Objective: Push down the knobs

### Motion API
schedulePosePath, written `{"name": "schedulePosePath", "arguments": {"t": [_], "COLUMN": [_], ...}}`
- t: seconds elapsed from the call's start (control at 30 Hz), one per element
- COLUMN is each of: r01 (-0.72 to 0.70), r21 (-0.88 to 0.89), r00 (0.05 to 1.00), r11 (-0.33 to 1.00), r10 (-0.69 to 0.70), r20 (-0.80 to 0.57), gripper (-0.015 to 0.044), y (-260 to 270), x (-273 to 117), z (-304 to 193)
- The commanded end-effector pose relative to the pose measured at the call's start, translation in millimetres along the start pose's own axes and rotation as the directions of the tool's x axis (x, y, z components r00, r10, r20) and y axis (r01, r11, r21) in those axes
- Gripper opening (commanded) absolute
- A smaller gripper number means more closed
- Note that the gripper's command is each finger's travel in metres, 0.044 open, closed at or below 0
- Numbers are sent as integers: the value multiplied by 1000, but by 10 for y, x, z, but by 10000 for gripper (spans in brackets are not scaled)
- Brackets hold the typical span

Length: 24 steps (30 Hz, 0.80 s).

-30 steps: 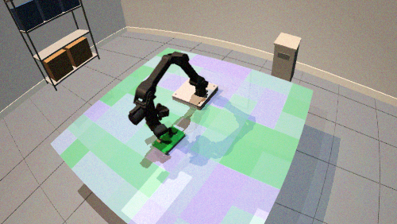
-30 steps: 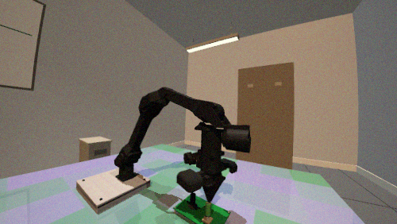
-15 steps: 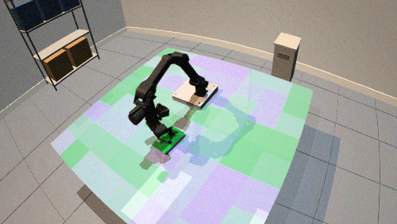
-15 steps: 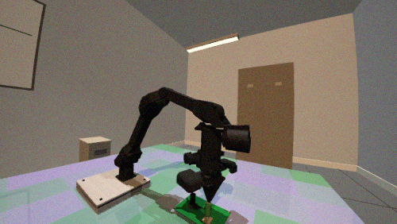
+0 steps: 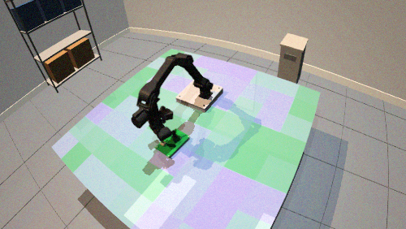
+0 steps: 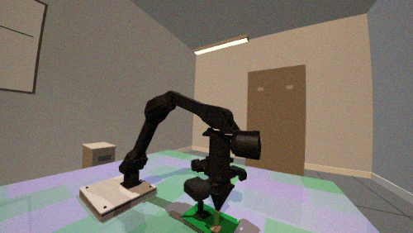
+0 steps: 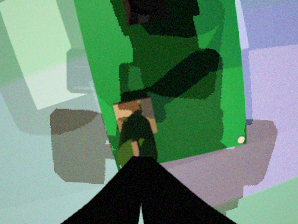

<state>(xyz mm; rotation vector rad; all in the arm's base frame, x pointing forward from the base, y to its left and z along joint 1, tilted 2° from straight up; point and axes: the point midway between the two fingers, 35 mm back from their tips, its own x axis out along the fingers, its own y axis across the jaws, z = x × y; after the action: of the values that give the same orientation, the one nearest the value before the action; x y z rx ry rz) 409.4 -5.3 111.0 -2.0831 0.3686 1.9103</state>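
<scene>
The green circuit board (image 5: 184, 141) (image 6: 230, 223) (image 7: 231, 102) stands on the table. Near one end, an olive knob with a tan stripe (image 6: 216, 217) (image 7: 126, 151) stands above a tan potentiometer (image 6: 215, 228) (image 7: 129, 108). My gripper (image 6: 217, 210) (image 7: 141, 166) is shut, with nothing seen between its fingers. Its tips point down at the top of the olive knob and look to be touching it or just above it. A dark knob (image 6: 201, 206) (image 7: 146, 7) stands farther along the board. How far down each knob sits is too small and dark to tell.
The arm's pale base plate (image 5: 188, 95) (image 6: 97, 198) is on the table behind the board. The arm arches over from it, and its shadows fall across the board and the patchwork table top (image 5: 260, 162). A shelf and a cabinet stand off the table.
</scene>
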Motion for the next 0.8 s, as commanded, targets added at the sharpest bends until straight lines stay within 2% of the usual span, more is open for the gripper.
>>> {"name": "schedulePosePath", "arguments": {"t": [0.0, 0.77], "r01": [-7, -7], "r21": [-3, -3], "r00": [1000, 1000], "r11": [1000, 1000], "r10": [7, 7], "r20": [7, 7], "gripper": [0, 0], "y": [13, 13], "x": [39, 49], "z": [17, 17]}}
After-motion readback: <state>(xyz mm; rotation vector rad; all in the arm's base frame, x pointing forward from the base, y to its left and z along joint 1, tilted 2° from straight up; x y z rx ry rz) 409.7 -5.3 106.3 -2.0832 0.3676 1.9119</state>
